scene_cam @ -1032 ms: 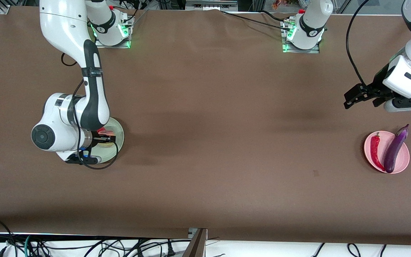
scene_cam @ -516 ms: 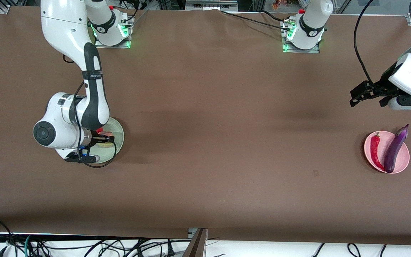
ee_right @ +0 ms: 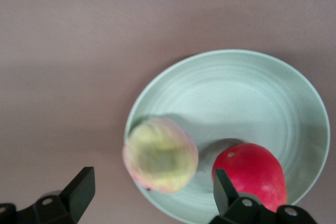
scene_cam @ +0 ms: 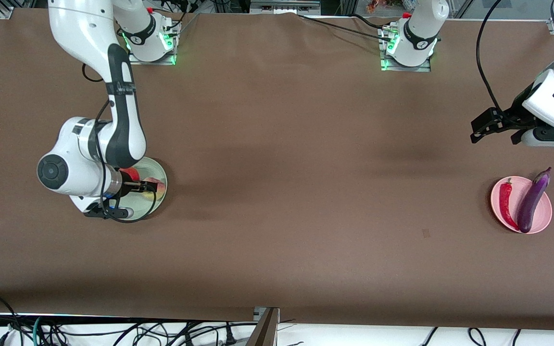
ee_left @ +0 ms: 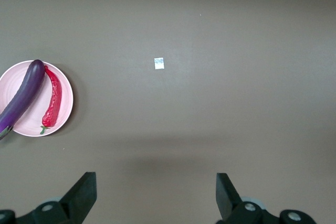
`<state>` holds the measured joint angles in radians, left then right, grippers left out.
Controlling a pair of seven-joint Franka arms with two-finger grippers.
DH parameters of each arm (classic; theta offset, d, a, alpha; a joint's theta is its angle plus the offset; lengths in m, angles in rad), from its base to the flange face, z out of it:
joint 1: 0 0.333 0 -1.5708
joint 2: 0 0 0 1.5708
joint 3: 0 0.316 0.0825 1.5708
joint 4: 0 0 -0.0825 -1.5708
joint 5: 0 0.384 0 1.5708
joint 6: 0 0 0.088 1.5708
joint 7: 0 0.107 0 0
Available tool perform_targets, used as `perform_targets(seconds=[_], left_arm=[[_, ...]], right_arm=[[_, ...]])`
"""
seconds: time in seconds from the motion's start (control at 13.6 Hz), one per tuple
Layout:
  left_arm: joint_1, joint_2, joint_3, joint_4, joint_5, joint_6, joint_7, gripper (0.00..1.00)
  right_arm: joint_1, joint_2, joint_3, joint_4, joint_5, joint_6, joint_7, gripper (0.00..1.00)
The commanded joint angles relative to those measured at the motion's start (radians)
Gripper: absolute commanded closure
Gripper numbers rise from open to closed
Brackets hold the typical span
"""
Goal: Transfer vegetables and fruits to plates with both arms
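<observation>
The pale green plate point(scene_cam: 160, 169) point(ee_right: 247, 98) lies toward the right arm's end of the table. On it are the red pomegranate-like fruit point(scene_cam: 132, 173) point(ee_right: 252, 174) and the yellowish-green peach point(scene_cam: 155, 188) point(ee_right: 160, 155), which sits at the plate's rim. My right gripper point(scene_cam: 137, 185) point(ee_right: 152, 195) hangs open just over the peach, its fingers apart from it. The pale pink plate point(scene_cam: 545, 217) point(ee_left: 67, 98) holds the red chili pepper point(scene_cam: 505, 204) point(ee_left: 52, 103) and the purple eggplant point(scene_cam: 532, 202) point(ee_left: 23, 95). My left gripper point(scene_cam: 491, 129) point(ee_left: 156, 198) is open and empty, up over bare table beside the pink plate.
The brown cloth-covered table point(scene_cam: 277, 192) stretches wide between the two plates. A small pale scrap point(ee_left: 159, 63) point(scene_cam: 425, 233) lies on it near the pink plate. The arm bases point(scene_cam: 152, 43) point(scene_cam: 409, 48) stand along the table edge farthest from the front camera.
My right arm has shifted a little away from the table's middle, and the peach now shows free on the green plate's rim. My left gripper has stayed high beside the pink plate.
</observation>
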<state>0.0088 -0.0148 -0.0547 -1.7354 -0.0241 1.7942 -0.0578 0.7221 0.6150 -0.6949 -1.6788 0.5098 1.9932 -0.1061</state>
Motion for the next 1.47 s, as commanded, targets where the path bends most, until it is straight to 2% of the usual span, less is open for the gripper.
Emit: perform_targets(seconds=[0.0,0.15,0.37,0.59,0.66,0.74,0.88,1.11,1.25,1.4], left_arm=[[-0.004,0.009,-0.001,0.025,0.018,-0.021,0.015,0.00],[-0.003,0.010,-0.001,0.025,0.019,-0.019,0.015,0.00],[-0.004,0.010,-0.001,0.025,0.019,-0.019,0.015,0.00],[-0.004,0.010,-0.001,0.027,0.019,-0.019,0.015,0.00],[-0.004,0.010,-0.001,0.027,0.019,-0.019,0.013,0.00],[-0.006,0.010,-0.001,0.027,0.019,-0.019,0.013,0.00],[-0.006,0.010,-0.001,0.027,0.019,-0.018,0.015,0.00],[-0.006,0.010,-0.002,0.027,0.019,-0.018,0.013,0.00],[-0.006,0.010,-0.001,0.027,0.019,-0.019,0.013,0.00],[-0.004,0.010,-0.001,0.027,0.019,-0.018,0.015,0.00]], right_arm=[[0.101,-0.127,-0.078,-0.021,-0.063,-0.074,0.083,0.01],[0.176,-0.232,-0.123,-0.016,-0.176,-0.132,0.149,0.01],[0.189,-0.403,-0.118,0.001,-0.312,-0.256,0.200,0.00],[0.185,-0.454,-0.118,0.053,-0.344,-0.378,0.186,0.01],[0.169,-0.478,-0.101,0.054,-0.365,-0.395,0.187,0.01],[0.104,-0.504,-0.037,0.053,-0.382,-0.405,0.186,0.01],[-0.086,-0.559,0.159,0.050,-0.434,-0.421,0.187,0.00],[-0.335,-0.580,0.397,0.044,-0.447,-0.435,0.184,0.00],[-0.429,-0.580,0.495,0.042,-0.474,-0.436,0.184,0.00],[-0.455,-0.580,0.518,0.042,-0.496,-0.435,0.178,0.00]])
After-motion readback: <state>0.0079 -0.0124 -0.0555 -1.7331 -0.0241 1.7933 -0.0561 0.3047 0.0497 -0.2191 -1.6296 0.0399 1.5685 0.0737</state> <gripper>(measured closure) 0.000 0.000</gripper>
